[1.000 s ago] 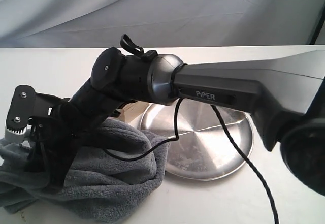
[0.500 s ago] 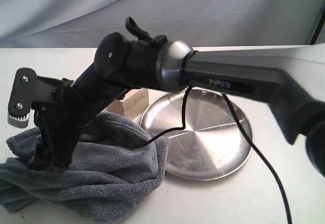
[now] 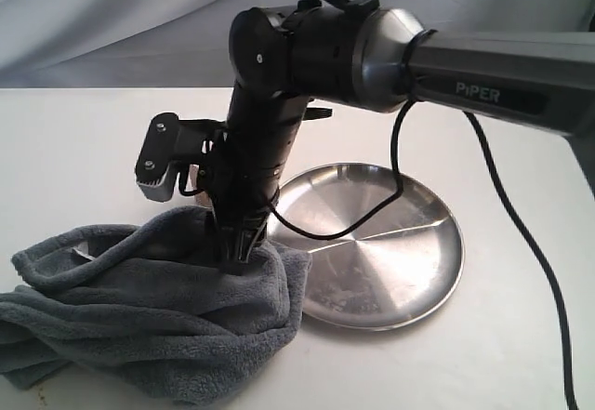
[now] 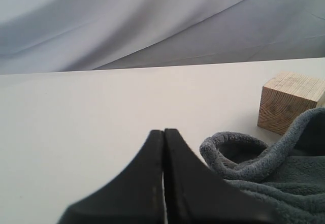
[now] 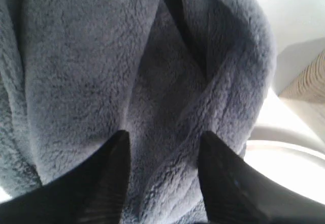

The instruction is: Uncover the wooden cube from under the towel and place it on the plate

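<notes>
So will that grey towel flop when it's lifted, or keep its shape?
Probably floppy: the towel lies in soft, slumped folds. It is likely light for its bulk, as it looks like plush fleece. Its thick pile should give the right fingers good purchase, so it is hardly slippery.

The towel [image 3: 158,317] is dark grey, the plate [image 3: 390,266] silvery, the wooden cube [image 4: 289,102] tan, apparently grain-streaked.

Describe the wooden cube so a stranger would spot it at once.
Start at the white table and find the crumpled dark grey fleece towel. At its edge stands the light tan wooden cube, the only hard, square-cornered, wood-grained thing beside the soft cloth.
</notes>
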